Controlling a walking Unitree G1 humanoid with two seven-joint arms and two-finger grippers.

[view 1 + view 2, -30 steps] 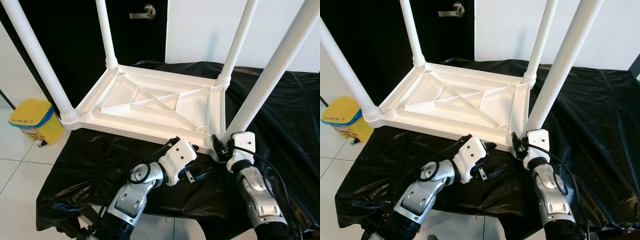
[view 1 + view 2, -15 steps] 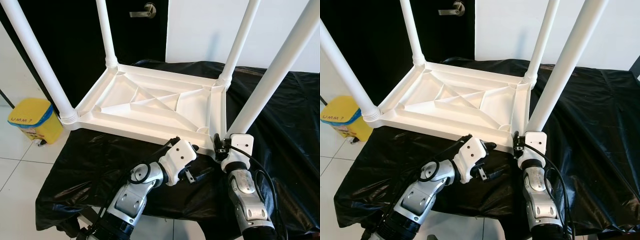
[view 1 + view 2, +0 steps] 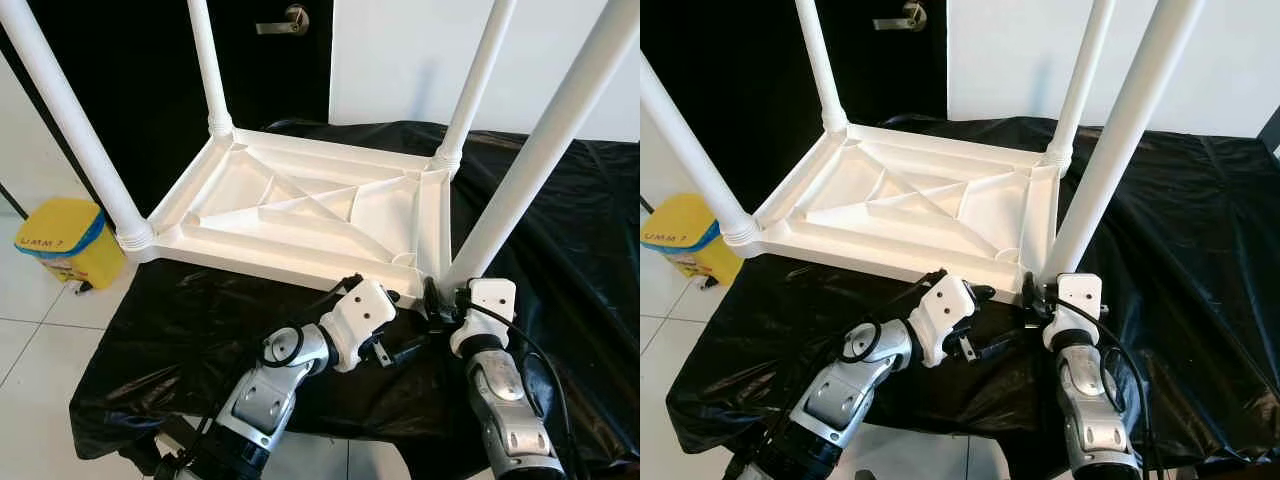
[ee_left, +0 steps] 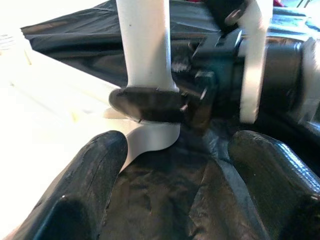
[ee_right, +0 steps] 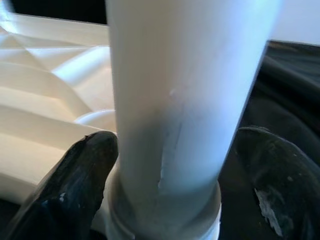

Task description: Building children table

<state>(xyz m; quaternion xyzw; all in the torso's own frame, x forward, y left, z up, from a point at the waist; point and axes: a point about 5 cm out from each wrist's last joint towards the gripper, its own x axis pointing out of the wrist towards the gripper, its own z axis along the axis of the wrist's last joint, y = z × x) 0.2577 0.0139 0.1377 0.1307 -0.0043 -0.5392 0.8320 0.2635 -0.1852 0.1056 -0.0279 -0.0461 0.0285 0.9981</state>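
Upturned white children's table point(image 3: 310, 205) on the black-covered worktop point(image 3: 560, 230), right gripper point(image 5: 165, 175) spread around the near-right leg point(image 3: 540, 150) base, fingers not pressing, left gripper point(image 4: 172, 175) wide open, empty, just beside that corner, yellow bin point(image 3: 62, 242) on floor.

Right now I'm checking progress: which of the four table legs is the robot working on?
The near right leg. Unlike the other three, its base sits between the right gripper fingers.
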